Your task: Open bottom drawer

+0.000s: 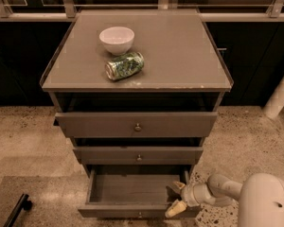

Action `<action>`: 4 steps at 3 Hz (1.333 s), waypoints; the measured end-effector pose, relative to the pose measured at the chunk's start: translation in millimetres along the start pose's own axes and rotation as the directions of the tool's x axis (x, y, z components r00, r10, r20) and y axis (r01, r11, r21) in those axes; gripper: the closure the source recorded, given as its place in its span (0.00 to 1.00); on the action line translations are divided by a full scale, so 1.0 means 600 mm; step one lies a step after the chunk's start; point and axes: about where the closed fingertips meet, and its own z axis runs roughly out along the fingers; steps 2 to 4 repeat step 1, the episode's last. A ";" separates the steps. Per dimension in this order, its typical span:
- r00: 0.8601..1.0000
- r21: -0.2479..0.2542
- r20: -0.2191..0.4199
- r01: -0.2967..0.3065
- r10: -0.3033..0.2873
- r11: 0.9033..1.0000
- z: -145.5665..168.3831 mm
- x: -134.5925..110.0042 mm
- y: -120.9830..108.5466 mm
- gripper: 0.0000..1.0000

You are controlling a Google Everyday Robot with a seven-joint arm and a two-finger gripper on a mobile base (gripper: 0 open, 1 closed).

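The bottom drawer (132,209) of the grey-brown cabinet is pulled well out, and its inside looks bare. Its small round knob (140,215) sits at the centre of the slim front, at the lower edge of the view. My gripper (176,196) is at the drawer's right front corner. One yellowish fingertip (173,208) lies over the front edge and the other (179,185) reaches inside the drawer. The fingers are spread apart and hold nothing. The white arm (217,192) comes in from the lower right.
The top drawer (136,124) and middle drawer (137,154) stand slightly out. A white bowl (117,39) and a green can (125,65) lying on its side rest on the cabinet top (180,51). A dark bar (18,209) lies on the floor at lower left.
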 end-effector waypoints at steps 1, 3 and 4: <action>1.000 0.000 0.000 0.000 0.000 1.000 0.000 0.000 0.000 0.00; 1.000 0.000 0.000 0.000 0.000 1.000 0.000 0.000 0.000 0.00; 1.000 0.000 0.000 0.000 0.000 1.000 0.000 0.000 0.000 0.00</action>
